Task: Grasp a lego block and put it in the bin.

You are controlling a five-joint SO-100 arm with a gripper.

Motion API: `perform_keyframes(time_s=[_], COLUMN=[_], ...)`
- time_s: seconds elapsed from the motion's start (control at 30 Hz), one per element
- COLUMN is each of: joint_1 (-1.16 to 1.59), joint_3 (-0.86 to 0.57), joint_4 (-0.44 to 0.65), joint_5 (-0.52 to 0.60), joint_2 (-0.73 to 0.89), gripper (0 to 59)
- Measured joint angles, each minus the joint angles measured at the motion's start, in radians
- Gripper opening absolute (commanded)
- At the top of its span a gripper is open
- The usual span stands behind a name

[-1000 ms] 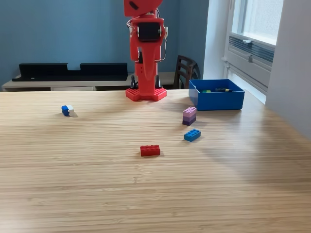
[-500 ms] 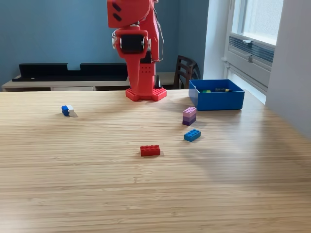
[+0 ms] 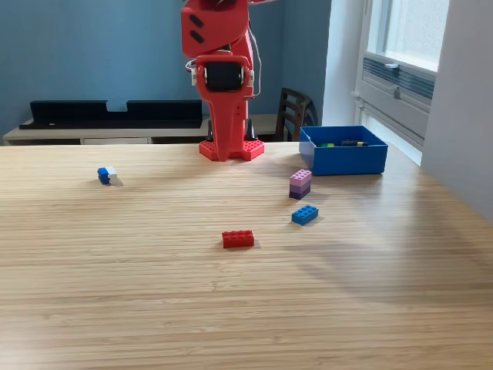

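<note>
I've got the red arm [image 3: 223, 77] standing tall at the far side of the wooden table [image 3: 231, 308], its gripper [image 3: 224, 150] pointing straight down just in front of its own base; from this angle I cannot tell whether the jaws are apart or together, and I see nothing held in them. Taking the bin [image 3: 343, 150] as my marker: it sits at the far edge of the table toward the exterior view's right, level with the arm's base and well apart from the gripper, with a few small pieces showing inside it. Nearer the camera from the bin, close to its front left corner, a purple and pink stacked block [image 3: 300, 184] stands upright; just in front of that lies a blue block [image 3: 305, 214]. Further out from the bin, toward the middle of the table, is a red block [image 3: 238, 239]. Far across from the bin, toward the exterior view's left, a small blue and white block [image 3: 106, 175] sits alone.
</note>
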State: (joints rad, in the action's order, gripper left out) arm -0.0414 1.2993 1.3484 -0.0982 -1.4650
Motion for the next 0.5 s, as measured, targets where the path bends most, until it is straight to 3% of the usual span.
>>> perform_keyframes(time_s=[0.17, 0.5], joint_1=[0.003, 0.009], joint_3=[-0.052, -0.238], joint_4=[0.0, 0.0], joint_5=[0.002, 0.015], joint_2=[0.149, 0.382], gripper=[24.6, 28.9])
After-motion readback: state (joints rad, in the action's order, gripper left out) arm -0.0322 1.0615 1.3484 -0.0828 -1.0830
